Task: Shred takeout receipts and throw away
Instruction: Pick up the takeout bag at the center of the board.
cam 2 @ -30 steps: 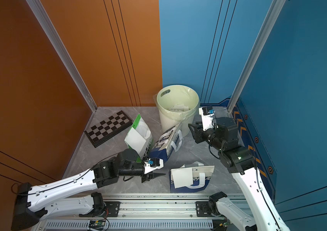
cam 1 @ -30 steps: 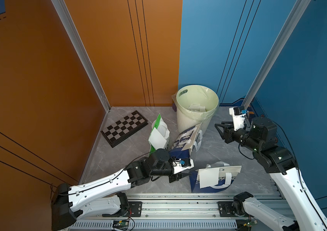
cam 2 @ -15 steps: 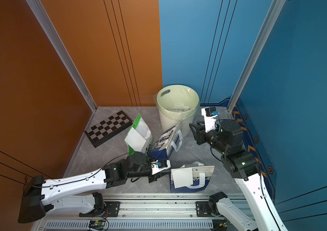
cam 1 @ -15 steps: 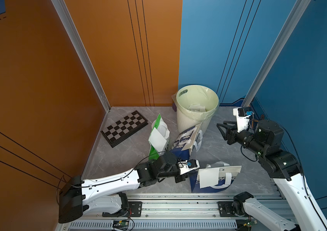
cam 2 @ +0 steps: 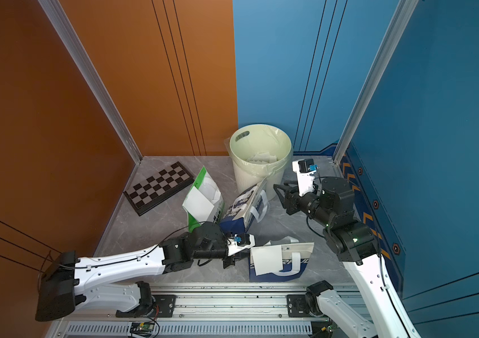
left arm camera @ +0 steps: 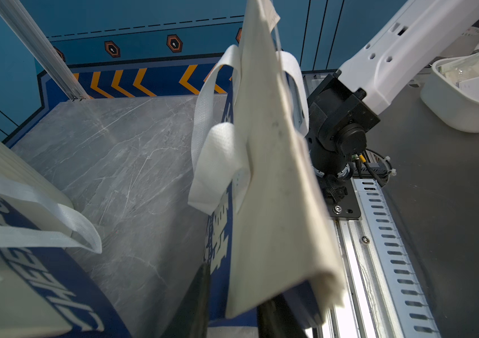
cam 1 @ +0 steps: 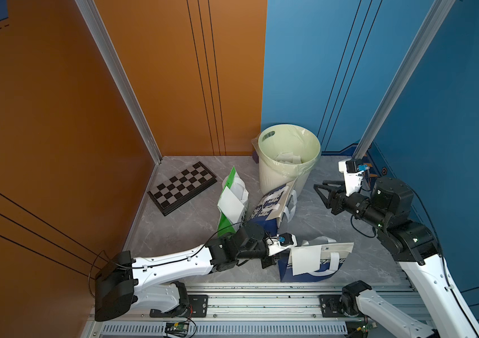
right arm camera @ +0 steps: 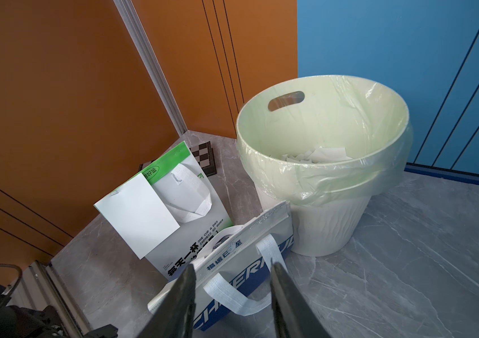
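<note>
The left gripper (cam 1: 272, 260) is straddling an edge of the blue bag (cam 1: 299, 278), just beside the white receipt (cam 1: 305, 260) lying on it; grip unclear. The right gripper (cam 1: 319, 184) is hovering open-jawed and empty near the bin (cam 1: 276, 178).

White receipts (cam 1: 305, 260), pale green bin (cam 1: 273, 181), black-and-beige checked chessboard (cam 1: 182, 185), green-and-white bag (right arm camera: 171, 161), blue-and-white bag (cam 1: 286, 273), grey marbled table (cam 1: 191, 222), orange wall (cam 1: 56, 117), blue wall (cam 1: 305, 73)
</note>
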`<state>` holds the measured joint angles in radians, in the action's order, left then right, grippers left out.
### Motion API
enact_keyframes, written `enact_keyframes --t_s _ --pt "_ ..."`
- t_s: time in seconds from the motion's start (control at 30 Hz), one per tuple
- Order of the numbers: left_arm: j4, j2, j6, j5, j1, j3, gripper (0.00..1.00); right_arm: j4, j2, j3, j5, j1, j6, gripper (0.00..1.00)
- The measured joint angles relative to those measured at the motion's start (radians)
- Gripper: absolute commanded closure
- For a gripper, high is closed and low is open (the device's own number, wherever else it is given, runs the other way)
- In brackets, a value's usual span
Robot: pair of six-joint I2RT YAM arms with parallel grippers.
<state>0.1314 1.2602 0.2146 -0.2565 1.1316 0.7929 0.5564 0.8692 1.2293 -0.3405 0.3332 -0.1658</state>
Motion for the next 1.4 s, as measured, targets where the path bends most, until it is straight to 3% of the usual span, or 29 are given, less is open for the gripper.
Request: enact_keyframes --t_s 0.23,0.5,0.73,1.0,1.4 --pt "0.03 0.032 -0.022 -0.064 -0.007 0.021 0.96 0.0 -0.01 -0.018 -0.005 0.0 -0.018 0.57" --pt "0.04 0.049 -0.076 -0.078 -0.02 0.042 1.0 0.0 -0.034 -0.019 -0.019 -0.023 -0.055 0.57" --pt "0.127 0.092 -0.14 0.094 -0.011 0.051 1.0 -0.006 -0.1 -0.092 -0.057 -0.109 -0.172 0.51" --pt "0.295 0.195 -0.24 0.24 -0.002 0.061 1.0 0.072 -0.214 -0.226 -0.19 -0.257 -0.359 0.39" --pt "0.487 0.311 -0.428 0.39 0.05 0.122 1.0 0.265 -0.293 -0.233 -0.288 -0.317 -0.389 0.24"
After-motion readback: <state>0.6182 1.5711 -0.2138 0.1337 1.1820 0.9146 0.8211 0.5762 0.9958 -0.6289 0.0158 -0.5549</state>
